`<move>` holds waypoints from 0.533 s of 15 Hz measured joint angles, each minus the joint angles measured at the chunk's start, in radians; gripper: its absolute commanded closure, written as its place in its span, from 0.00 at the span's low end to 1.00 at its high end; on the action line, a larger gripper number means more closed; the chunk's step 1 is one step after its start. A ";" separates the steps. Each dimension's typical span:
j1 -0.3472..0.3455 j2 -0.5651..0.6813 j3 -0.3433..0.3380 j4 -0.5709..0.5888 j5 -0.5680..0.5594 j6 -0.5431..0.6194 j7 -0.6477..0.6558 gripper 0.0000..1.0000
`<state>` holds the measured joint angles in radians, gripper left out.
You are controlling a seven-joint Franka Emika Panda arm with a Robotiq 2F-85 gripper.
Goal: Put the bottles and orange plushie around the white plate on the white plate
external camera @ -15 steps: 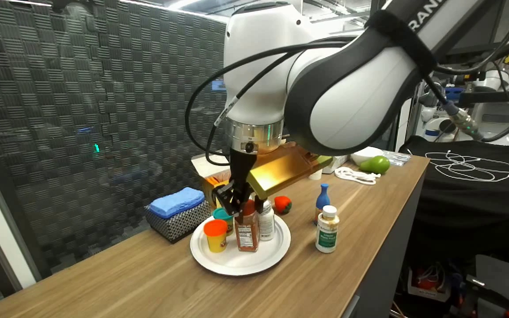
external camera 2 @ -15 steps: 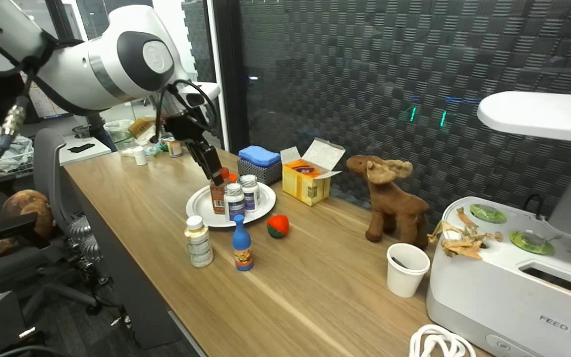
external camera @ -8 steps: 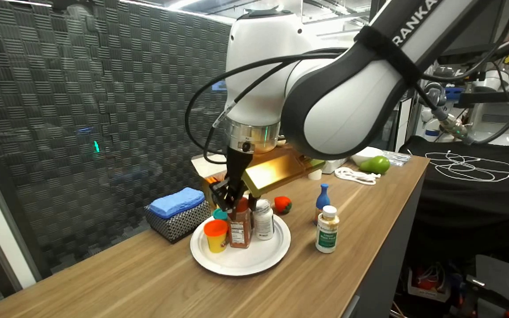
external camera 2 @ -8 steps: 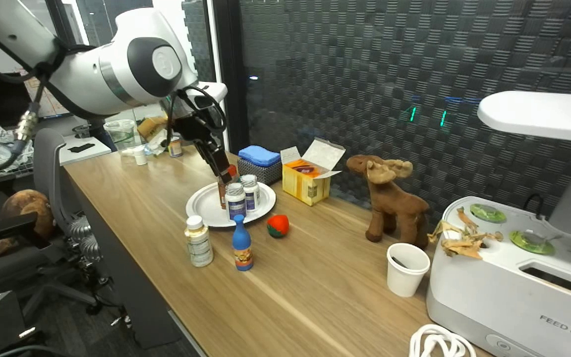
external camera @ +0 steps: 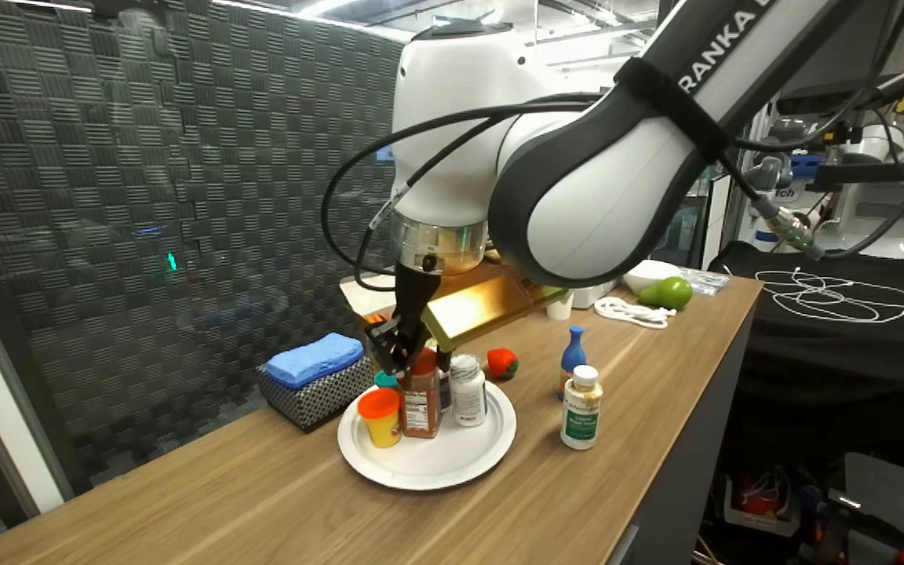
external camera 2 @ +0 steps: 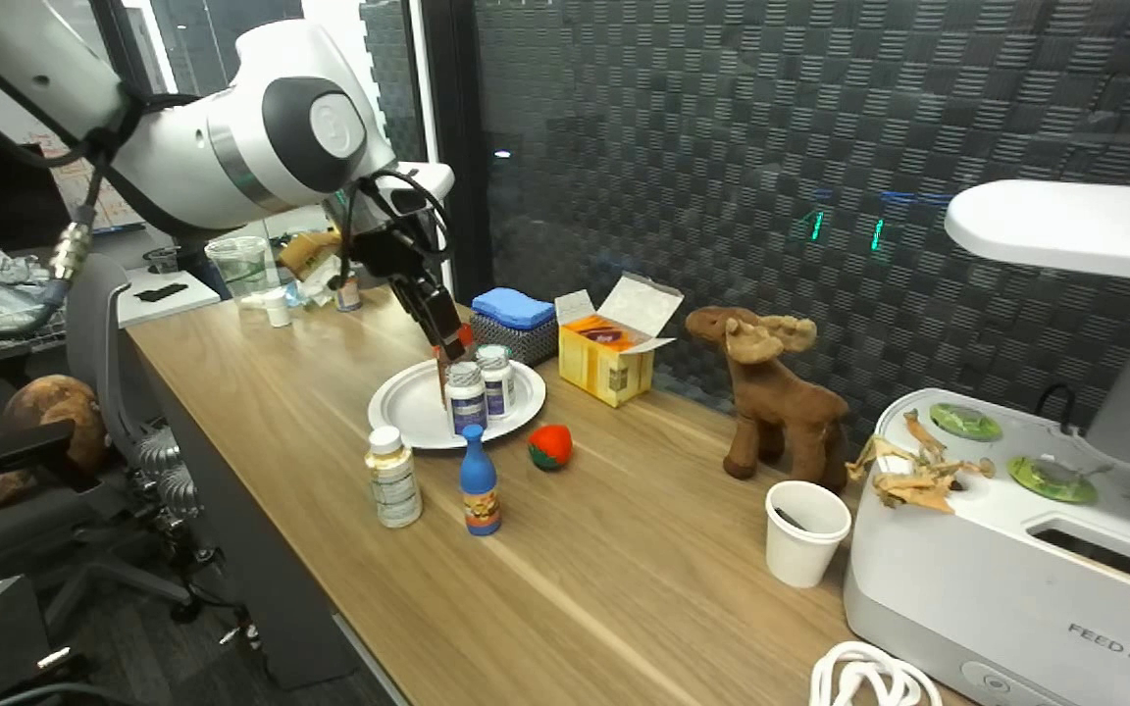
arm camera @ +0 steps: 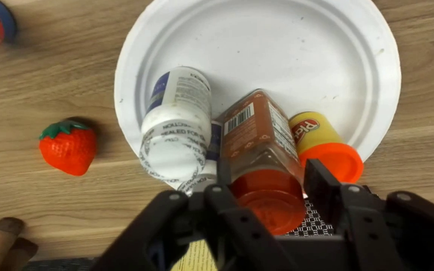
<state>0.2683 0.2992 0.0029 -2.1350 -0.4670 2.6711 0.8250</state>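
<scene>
Letting go cleanly where neighbours crowd in

The broad, round white plate (arm camera: 254,56) lies flat, one side bare and the other crowded. Over the crowded side reaches the black two-fingered robotic gripper (arm camera: 267,173), its fingers on either side of the top of a brownish-orange, square-sided bottle with a red cap (external camera: 421,404). That bottle stands roughly upright on the plate; whether the pads press on it or stand just free cannot be told. The step in hand looks like its release: the base should sit squarely on the plate first, or the bottle may tip.

A white-capped bottle with a green label (external camera: 581,410) stands upright off the plate, apart from its rim. On the plate, two round white bottles with purple-blue labels (external camera 2: 467,399) crowd one finger, and a yellow tub with an orange lid (external camera: 380,417) crowds the other. A wide opening would probably shove them, so the fingers should part only slightly, then rise straight up before spreading. The orange-red, strawberry-shaped plushie with green leaves (arm camera: 68,150) rests off the plate, near its rim, likely a later pick.
</scene>
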 measured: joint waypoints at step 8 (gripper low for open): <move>0.047 -0.106 -0.016 -0.041 -0.105 -0.141 0.113 0.00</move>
<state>0.3153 0.1934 -0.0135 -2.1760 -0.5720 2.5304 0.9378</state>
